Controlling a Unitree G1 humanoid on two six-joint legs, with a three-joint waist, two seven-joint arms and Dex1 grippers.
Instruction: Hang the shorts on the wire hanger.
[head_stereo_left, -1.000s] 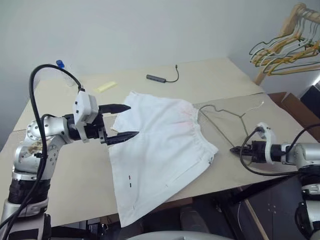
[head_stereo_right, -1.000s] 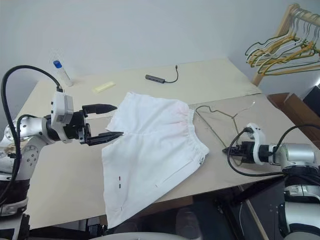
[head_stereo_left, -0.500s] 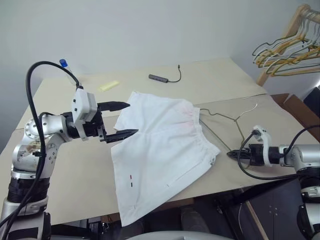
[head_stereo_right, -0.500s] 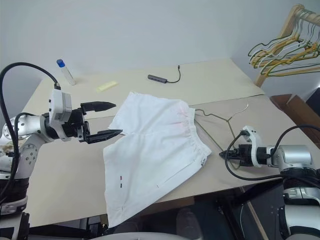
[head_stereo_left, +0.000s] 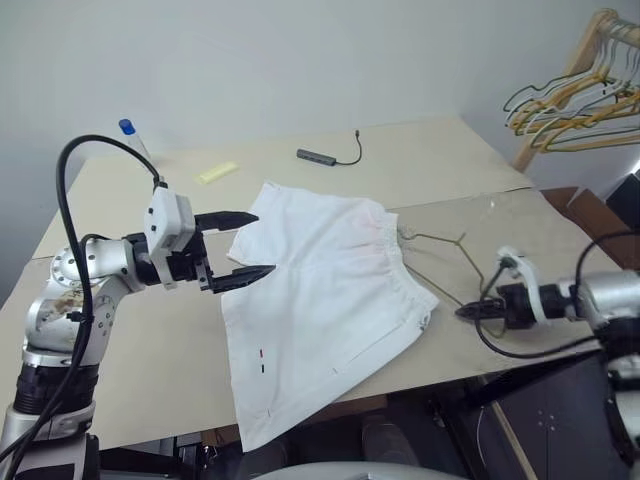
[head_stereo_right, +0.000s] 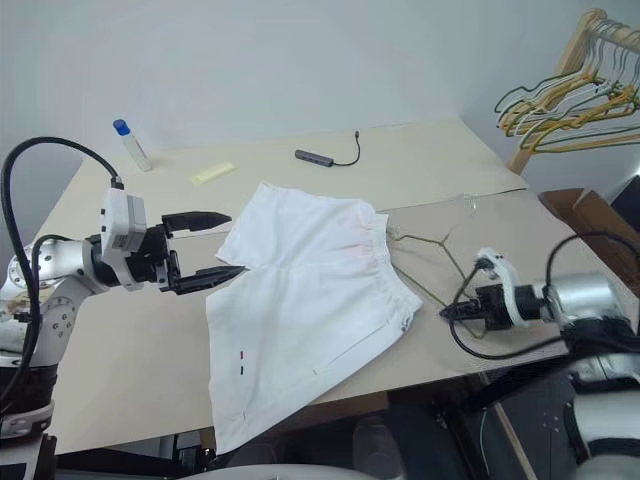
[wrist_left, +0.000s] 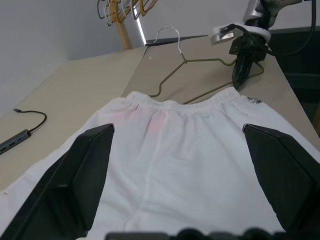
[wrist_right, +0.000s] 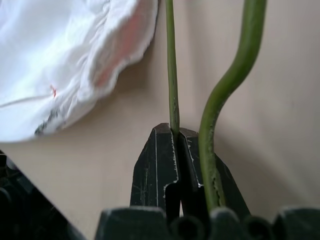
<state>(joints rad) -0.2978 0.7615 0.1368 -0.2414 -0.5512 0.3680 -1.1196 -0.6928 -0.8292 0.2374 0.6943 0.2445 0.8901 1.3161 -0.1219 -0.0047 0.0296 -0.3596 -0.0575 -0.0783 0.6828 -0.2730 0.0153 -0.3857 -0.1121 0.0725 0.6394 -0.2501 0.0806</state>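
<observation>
The white shorts (head_stereo_left: 325, 285) lie flat on the tan table (head_stereo_left: 420, 170), one leg hanging over the front edge. To their right lies the wire hanger (head_stereo_left: 440, 240), one corner tucked by the waistband. My right gripper (head_stereo_left: 466, 312) is shut on the hanger's lower wire, low over the table; its wrist view shows the pinched wire (wrist_right: 170, 65) between the closed fingertips (wrist_right: 175, 131), with the waistband (wrist_right: 65, 55) close by. My left gripper (head_stereo_left: 263, 243) hovers open at the shorts' left edge, holding nothing. The left wrist view looks across the shorts (wrist_left: 190, 165) to the hanger (wrist_left: 200, 60).
A wooden rack with a bunch of hangers (head_stereo_left: 575, 100) stands at the far right beyond the table. A blue-capped bottle (head_stereo_right: 128, 143), a yellow strip (head_stereo_left: 216, 172) and a dark adapter with cable (head_stereo_left: 320, 156) lie at the back. A cardboard box (head_stereo_left: 590, 215) is right of the table.
My right gripper has turned and drawn the wire hanger a little left, toward the shorts' waistband. The left gripper has stayed open in place.
</observation>
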